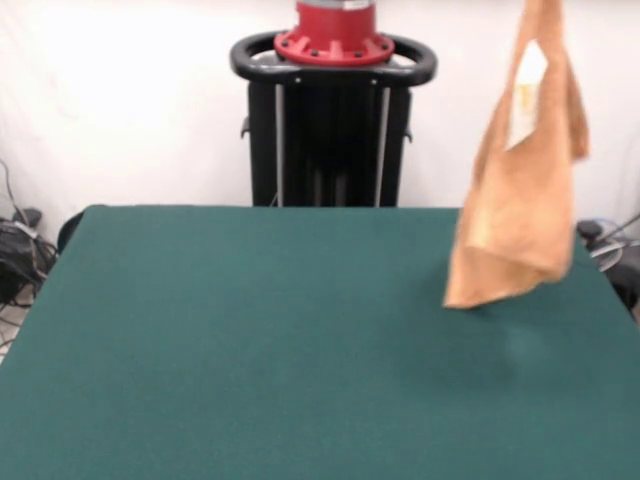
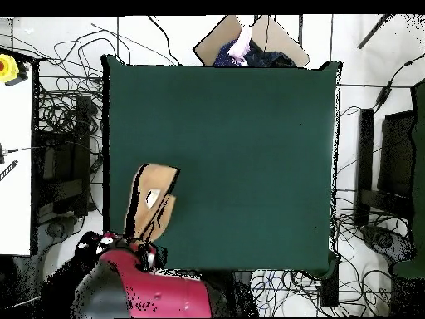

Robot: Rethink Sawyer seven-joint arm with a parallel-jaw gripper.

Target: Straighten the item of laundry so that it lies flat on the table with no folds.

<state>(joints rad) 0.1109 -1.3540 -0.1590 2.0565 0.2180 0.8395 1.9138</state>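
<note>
While hanging in mid-air, held from somewhere above the front view's top edge, with the lower corner just over or barely brushing the cloth — cannot tell which. Left to right across the front view: bare dark green felt-covered table (image 1: 250,340) over most of the width; black pedestal (image 1: 332,130) with its red base collar (image 1: 333,35) behind the far edge, near the centre; then, at the right, the orange-tan terry towel (image 1: 520,190), bunched lengthways and draped in a narrow column, with the small white care label (image 1: 527,95) showing near the top. Seen from overhead, again left to right: a tangle of cables (image 2: 70,166) on the floor beside the table; the towel (image 2: 153,199) near the lower left edge of the green surface (image 2: 249,149), close to the robot's side; the red and black arm (image 2: 141,287) just below it; bare green beyond, out to the right edge. Claw itself visible only in the overhead view, at the end of the arm; clenched on the towel.
</note>
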